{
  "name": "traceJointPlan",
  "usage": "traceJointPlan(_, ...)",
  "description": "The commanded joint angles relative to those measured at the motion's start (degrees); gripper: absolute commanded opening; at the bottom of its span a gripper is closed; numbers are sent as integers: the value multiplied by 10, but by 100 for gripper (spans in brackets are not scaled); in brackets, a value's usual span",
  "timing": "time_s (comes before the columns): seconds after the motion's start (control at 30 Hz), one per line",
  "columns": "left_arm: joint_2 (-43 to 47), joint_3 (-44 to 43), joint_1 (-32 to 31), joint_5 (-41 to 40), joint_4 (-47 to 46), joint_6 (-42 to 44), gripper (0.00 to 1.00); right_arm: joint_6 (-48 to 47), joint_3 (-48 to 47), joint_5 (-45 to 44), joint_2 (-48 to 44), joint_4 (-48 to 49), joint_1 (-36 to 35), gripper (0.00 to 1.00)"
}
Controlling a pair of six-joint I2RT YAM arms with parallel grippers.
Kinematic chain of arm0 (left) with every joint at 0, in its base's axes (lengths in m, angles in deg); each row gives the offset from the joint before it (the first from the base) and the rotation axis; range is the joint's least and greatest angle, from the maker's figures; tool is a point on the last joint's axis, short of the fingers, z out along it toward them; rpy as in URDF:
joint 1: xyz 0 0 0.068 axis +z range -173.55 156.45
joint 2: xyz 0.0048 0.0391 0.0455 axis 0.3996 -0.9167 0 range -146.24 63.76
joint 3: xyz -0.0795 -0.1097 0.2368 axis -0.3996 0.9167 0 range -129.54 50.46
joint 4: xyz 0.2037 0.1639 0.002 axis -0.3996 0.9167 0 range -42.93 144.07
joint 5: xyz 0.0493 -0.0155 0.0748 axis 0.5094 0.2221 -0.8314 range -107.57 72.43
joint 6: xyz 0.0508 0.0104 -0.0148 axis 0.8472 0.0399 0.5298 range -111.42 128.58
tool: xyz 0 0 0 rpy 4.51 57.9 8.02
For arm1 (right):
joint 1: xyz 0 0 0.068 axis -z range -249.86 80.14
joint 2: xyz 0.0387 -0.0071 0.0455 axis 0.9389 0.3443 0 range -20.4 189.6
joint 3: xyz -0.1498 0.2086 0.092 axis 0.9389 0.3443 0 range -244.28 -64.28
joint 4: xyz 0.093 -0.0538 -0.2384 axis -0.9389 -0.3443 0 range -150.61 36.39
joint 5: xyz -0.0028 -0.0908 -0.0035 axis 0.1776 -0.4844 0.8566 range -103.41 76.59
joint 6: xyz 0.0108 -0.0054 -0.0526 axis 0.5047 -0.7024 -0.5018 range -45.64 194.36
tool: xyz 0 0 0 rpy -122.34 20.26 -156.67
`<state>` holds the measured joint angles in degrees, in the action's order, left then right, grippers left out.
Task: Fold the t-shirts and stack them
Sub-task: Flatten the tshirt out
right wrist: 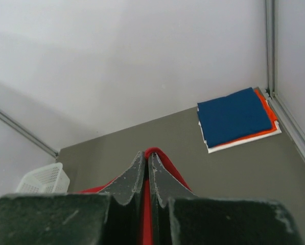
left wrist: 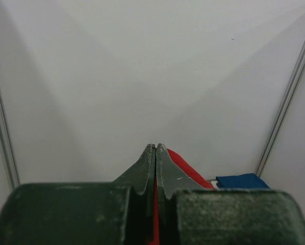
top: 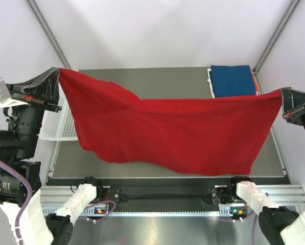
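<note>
Clamped: left tool (top: 57, 76) and right tool (top: 283, 98), each shut on an upper corner of red t-shirt (top: 167, 127), which is stretched between them above counter (top: 157, 76), with its lower edge sagging near. Folded stack (top: 233, 80) sits far right. Keep tension even and lower both sides together so it lands flat.

The red t-shirt (top: 167, 127) hangs stretched side to side over the table (top: 162, 81), screening its middle and near part; the far strip lies open from above. The folded t-shirt stack (top: 233, 80) blocks the far right corner; the white mesh basket (top: 57, 127) crowds the left edge
</note>
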<state>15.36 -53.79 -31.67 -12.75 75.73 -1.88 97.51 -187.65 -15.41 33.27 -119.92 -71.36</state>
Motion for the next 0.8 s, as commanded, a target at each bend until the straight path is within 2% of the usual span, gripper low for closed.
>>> traceJointPlan(0.0, 10, -34, 3, -10, 4, 13, 0, 2, -5, -27, -4, -20, -6, 0)
traceJointPlan(0.07, 32, -52, 2, -13, 21, 11, 0, 8, -27, -29, -15, -50, -6, 0)
traceJointPlan(0.23, 121, -12, 4, -10, 10, -15, 0, 11, -62, -12, -59, -119, -8, 0)
traceJointPlan(0.37, 139, -48, 7, 16, 33, -40, 0, 22, -98, -3, -86, -149, -13, 0)
traceJointPlan(0.6, 115, -185, 17, 12, 113, -26, 0, 63, -114, -27, -132, -130, -35, 0)
traceJointPlan(0.77, 90, -152, 17, 38, 87, -20, 0, 57, -73, -90, -125, -86, -56, 0)
